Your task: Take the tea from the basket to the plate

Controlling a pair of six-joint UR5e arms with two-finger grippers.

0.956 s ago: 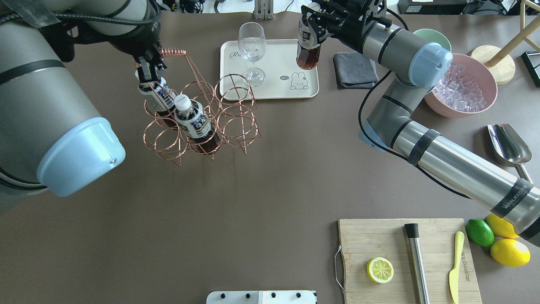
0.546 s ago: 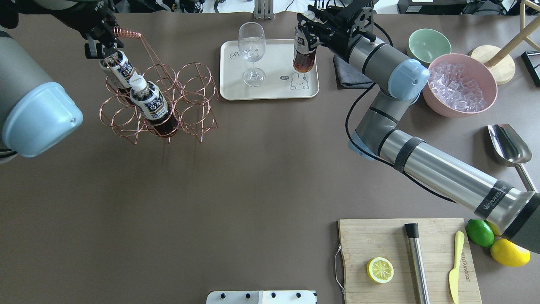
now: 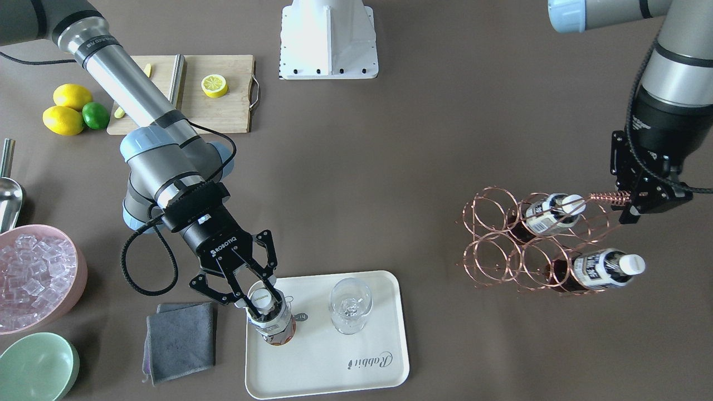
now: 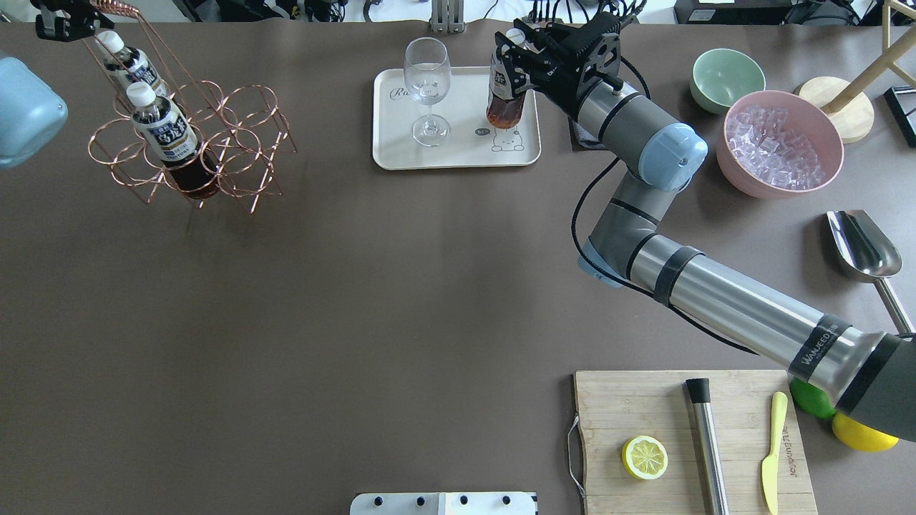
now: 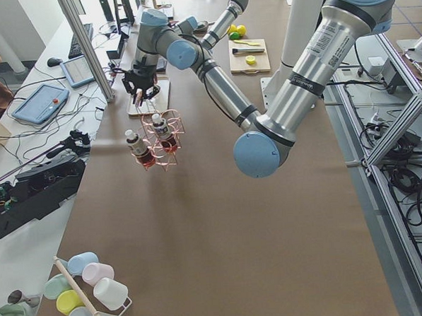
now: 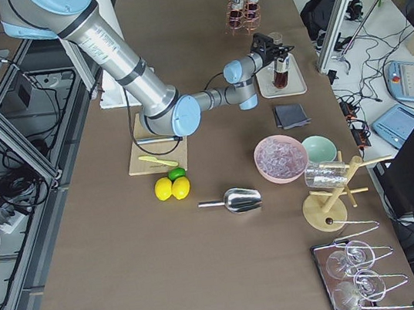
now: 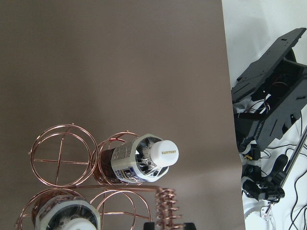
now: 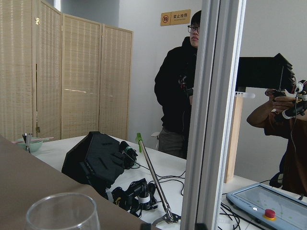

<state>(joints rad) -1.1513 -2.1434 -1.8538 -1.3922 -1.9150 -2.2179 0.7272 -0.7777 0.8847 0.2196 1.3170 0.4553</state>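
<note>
The right claw [image 3: 262, 301] pinches the small clear plastic tea bottle [image 3: 272, 323] at its neck, just under the white cap, and holds it upright over the cream-white rectangular plate [image 3: 334, 370], at the plate's end farthest from the rose-gold wire basket [image 3: 497, 245]; whether its base touches the plate, I cannot tell; filled with dark liquid, the tea bottle is likely weighty for its size, its thin walls soft under a squeeze and its printed label slick; the stiff neck below the cap ridge looks the safest hold; tall and narrow, it should tip easily; a fragile clear wine glass [image 3: 349, 305] stands just beside it on the plate; well apart from the plate, the left claw [image 3: 635, 206] holds the basket in the air by its coiled handle.
</note>
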